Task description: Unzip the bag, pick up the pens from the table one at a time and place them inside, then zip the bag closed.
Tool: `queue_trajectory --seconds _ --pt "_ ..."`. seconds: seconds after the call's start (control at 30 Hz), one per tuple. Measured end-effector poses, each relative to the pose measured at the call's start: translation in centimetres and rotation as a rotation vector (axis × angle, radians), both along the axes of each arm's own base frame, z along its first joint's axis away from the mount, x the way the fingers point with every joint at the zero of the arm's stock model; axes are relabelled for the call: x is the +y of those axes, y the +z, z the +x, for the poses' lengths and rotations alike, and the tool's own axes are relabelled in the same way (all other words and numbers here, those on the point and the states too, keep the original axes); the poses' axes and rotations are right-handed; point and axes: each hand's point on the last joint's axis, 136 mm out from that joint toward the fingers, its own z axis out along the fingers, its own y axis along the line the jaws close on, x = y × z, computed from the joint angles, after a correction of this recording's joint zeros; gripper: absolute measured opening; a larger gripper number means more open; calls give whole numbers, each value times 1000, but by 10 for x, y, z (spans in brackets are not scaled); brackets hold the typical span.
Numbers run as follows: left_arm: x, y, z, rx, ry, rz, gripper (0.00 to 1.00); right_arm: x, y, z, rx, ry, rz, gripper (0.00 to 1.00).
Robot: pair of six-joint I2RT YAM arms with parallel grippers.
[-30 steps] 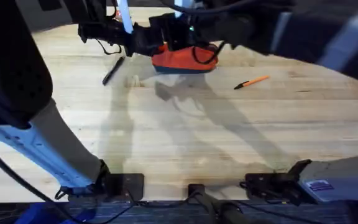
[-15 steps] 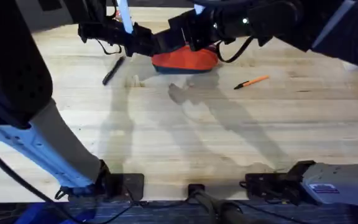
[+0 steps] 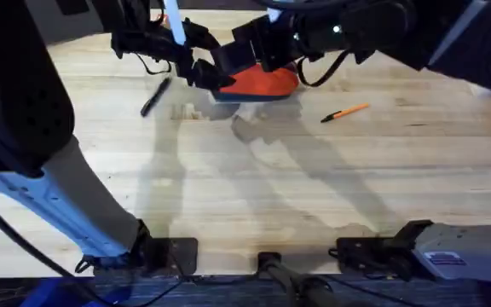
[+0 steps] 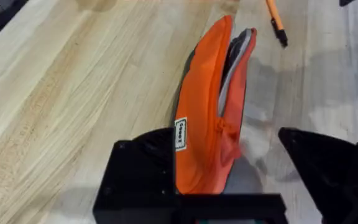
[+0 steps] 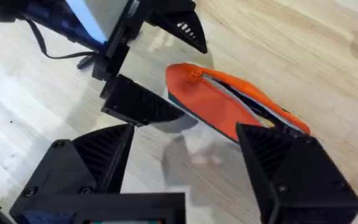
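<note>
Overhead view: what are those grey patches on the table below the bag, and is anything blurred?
Overhead: the grey patches are the arms' soft shadows on the table, below the bag; the left arm looms large, dark and blurred at the left edge. Left wrist: the bag is sharp.

Your left arm rises from its base at the lower left and reaches to the far side, its left gripper (image 3: 205,72) spread wide, both fingers standing clear of the bag's end. Your right arm crosses over from the lower right, large and dark near the camera, and its right gripper (image 3: 247,58) hangs just beside the left one, fingers (image 5: 291,165) apart.
</note>
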Motion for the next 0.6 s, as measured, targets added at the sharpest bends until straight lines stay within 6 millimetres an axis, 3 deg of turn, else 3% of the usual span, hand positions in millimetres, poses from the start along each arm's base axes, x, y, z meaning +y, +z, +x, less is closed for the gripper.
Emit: queue_trajectory --seconds 0.4,0.6 --pt "6 -1 -6 76 17 59 993 1 -5 -12 23 89 -47 996" --pt "20 16 -15 149 51 146 993 -22 10 -10 37 106 -103 996"
